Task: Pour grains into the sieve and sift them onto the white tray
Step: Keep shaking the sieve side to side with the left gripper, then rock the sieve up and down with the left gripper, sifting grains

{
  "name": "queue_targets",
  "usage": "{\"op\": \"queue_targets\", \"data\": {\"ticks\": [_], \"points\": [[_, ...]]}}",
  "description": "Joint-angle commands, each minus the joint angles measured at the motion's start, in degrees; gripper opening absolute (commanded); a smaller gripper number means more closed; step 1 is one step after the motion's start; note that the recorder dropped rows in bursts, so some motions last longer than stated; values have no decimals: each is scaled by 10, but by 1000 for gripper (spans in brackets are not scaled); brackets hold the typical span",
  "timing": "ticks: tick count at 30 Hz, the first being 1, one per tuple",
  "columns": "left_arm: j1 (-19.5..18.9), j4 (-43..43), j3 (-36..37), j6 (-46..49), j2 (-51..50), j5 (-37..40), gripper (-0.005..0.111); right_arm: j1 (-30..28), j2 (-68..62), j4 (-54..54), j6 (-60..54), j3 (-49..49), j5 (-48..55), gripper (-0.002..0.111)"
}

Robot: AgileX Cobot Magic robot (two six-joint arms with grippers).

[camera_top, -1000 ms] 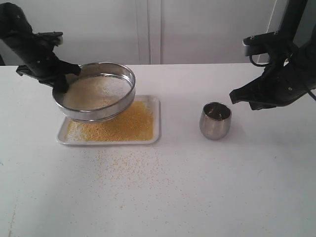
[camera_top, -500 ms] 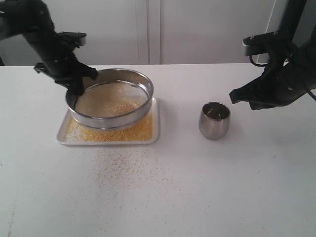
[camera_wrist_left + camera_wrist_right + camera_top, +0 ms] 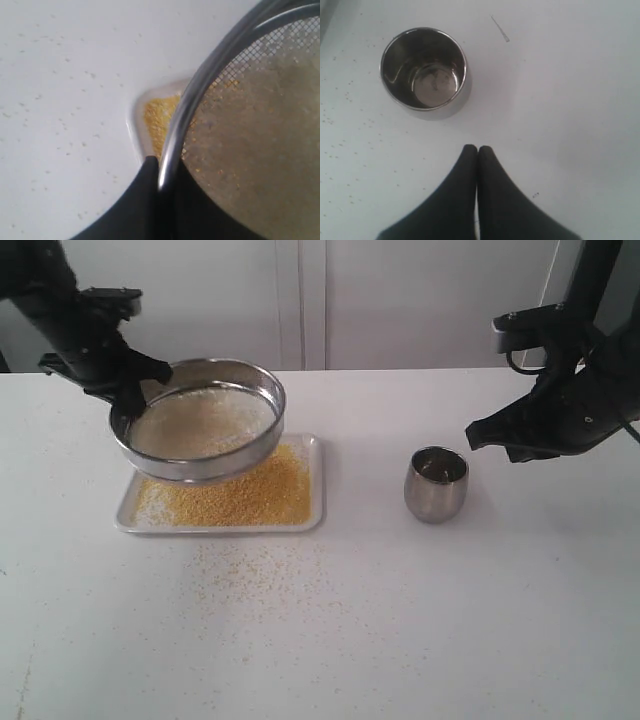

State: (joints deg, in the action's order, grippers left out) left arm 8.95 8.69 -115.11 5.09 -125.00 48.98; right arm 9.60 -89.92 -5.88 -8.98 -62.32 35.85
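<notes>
sieve [image 3: 200, 425] shifted left — raised, over white tray [image 3: 318, 490]

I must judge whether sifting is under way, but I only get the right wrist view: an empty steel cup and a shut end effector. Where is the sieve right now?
Observer: The left end effector grips the sieve by its rim and holds it tilted above the white tray.
Operator: Is anything on that tray?
Observer: Yes, golden-yellow grains cover most of its floor.
Operator: And inside the sieve?
Observer: An off-white layer lies spread over its bottom.
</notes>
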Motion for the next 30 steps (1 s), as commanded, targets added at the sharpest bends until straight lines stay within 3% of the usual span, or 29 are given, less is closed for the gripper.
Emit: {"op": "queue_targets", "data": {"ticks": [1,3,5,7,9,10,11,12,13,14,16,17,18,19,20,21,22,23,25,26,30], "points": [[60,25,6,39,-9,5,0,-5,1,1,1,-3,-2,0],[59,-39,6,5,-9,21,0,-5,1,1,1,-3,-2,0],[19,-53,6,-16,2,27,0,-5,1,1,1,-3,-2,0],[-29,3,6,-34,14,15,0,-5,1,1,1,-3,-3,0],[-42,92,6,11,16,0,0,-5,1,1,1,-3,-2,0],[-34,144,8,40,13,-7,0,-5,1,1,1,-3,-2,0],[4,157,16,67,6,-16,0,-5,1,1,1,-3,-6,0],[27,136,17,72,2,-16,0,-5,1,1,1,-3,-6,0],[56,63,18,64,-1,-4,0,-5,1,1,1,-3,-11,0],[58,14,18,41,0,8,0,-5,1,1,1,-3,-14,0],[7,-6,18,5,17,2,0,-5,1,1,1,-3,-17,0],[-28,70,18,12,23,-9,0,-5,1,1,1,-3,-16,0],[-32,122,21,41,23,-9,0,-5,1,1,1,-3,-16,0],[-8,161,31,99,19,-9,0,-5,1,1,1,-3,-17,0],[36,99,35,95,10,-9,0,-5,1,1,1,-3,-18,0],[53,47,35,67,8,-7,0,-5,1,1,1,-3,-18,0],[54,-33,35,9,9,-6,0,-5,1,1,1,-3,-18,0],[40,-49,35,-1,13,-4,0,-5,1,1,1,-3,-18,0],[-21,-8,35,-4,28,-10,0,-5,1,1,1,-3,-19,0],[-37,61,35,17,30,-14,0,-5,1,1,1,-3,-19,0],[28,79,38,58,9,-15,0,-5,1,1,1,-3,-19,0]]}}
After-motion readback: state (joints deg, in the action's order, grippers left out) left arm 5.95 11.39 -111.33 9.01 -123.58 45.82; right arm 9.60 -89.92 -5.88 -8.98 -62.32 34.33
